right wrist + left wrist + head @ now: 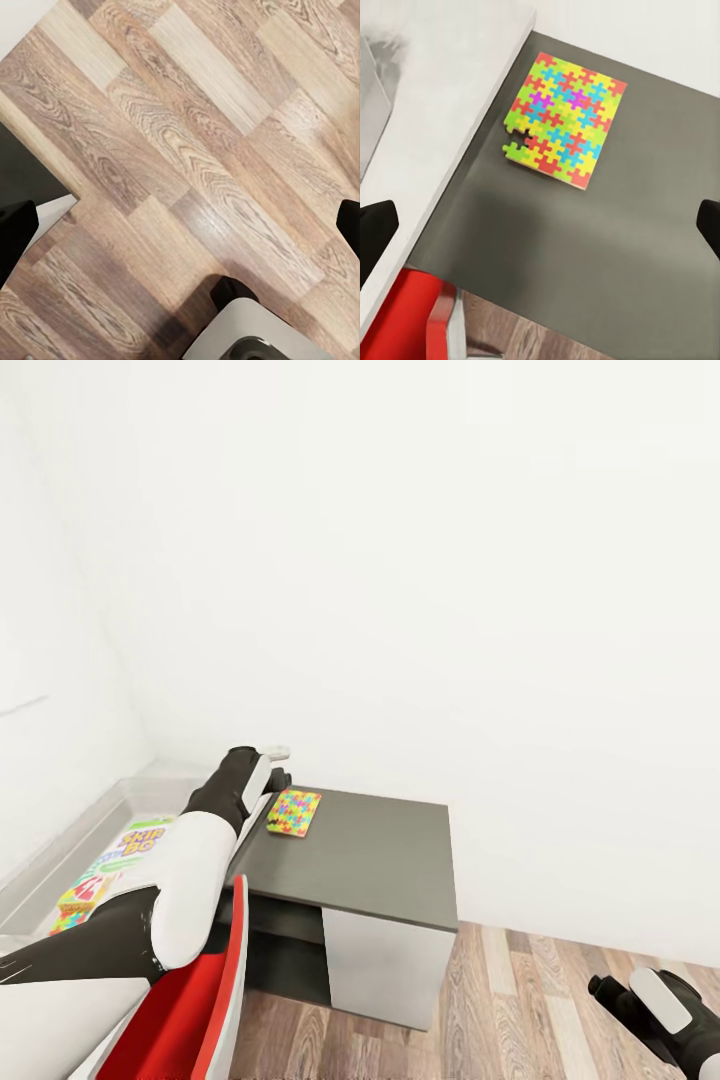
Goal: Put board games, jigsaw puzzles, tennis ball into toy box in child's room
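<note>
Bright interlocking colours mark the jigsaw puzzle [564,118] flat on the dark counter [607,240]; my left fingers [376,229] hang above it, spread wide, empty. My right fingers [15,229] gape equally wide over the wooden floor [202,135].

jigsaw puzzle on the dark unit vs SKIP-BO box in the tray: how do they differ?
The jigsaw puzzle lies on the dark grey side unit; the SKIP-BO box lies in the toy box.
The jigsaw puzzle is a knobbly-edged mat of red, yellow, green and blue pieces; the SKIP-BO box is white with printed lettering.
The jigsaw puzzle is in full view; the SKIP-BO box is partly hidden by the left arm.
Both lie flat.
</note>
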Motion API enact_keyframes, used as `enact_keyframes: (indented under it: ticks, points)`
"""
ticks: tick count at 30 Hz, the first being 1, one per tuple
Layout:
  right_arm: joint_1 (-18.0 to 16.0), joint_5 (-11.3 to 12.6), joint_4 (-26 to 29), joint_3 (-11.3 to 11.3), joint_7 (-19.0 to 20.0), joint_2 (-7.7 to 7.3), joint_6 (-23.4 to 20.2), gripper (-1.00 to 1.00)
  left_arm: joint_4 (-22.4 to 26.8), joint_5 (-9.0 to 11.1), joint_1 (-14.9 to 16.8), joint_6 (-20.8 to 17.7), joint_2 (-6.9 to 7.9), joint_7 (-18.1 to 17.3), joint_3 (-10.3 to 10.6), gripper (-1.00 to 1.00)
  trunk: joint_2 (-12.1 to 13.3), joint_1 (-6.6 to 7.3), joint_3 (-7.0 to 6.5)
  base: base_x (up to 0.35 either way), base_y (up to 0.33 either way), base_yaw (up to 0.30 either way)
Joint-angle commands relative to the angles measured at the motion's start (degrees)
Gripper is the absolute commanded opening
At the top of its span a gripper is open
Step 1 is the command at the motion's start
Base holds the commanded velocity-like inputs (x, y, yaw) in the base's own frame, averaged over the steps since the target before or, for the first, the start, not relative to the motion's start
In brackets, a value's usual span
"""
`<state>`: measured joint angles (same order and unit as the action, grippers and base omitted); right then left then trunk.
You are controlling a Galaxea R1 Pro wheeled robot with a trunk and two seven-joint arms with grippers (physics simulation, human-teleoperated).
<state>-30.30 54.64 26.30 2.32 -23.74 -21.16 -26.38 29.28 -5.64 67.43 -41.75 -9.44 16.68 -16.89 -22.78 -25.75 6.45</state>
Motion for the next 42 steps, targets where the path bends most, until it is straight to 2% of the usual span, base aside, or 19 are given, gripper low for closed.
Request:
enact_keyframes:
  ticks: [1,19,26,42]
  points:
    - [0.0,0.5,0.2,0.1,-0.4,-0.01,-0.2,1.0,0.1,-0.6,0.1,-0.2,-0.08,-0.2,-0.4,1.0,-0.1,-0.04,0.17,0.0,0.0,0.0]
    - [0.0,0.5,0.2,0.0,-0.4,0.02,-0.3,1.0,0.1,-0.4,0.1,0.3,-0.08,-0.3,-0.3,1.0,-0.1,-0.04,0.25,0.005,0.0,0.0]
    - [0.0,0.5,0.2,0.0,-0.5,0.06,-0.3,1.0,0.1,-0.4,0.1,0.3,-0.12,-0.3,-0.3,1.0,-0.1,-0.04,0.25,0.221,-0.017,0.0]
    - [0.0,0.5,0.1,0.0,-0.4,0.06,-0.2,1.0,0.1,-0.4,0.1,0.3,-0.13,-0.3,-0.3,1.0,-0.1,-0.04,0.25,0.158,-0.224,0.0]
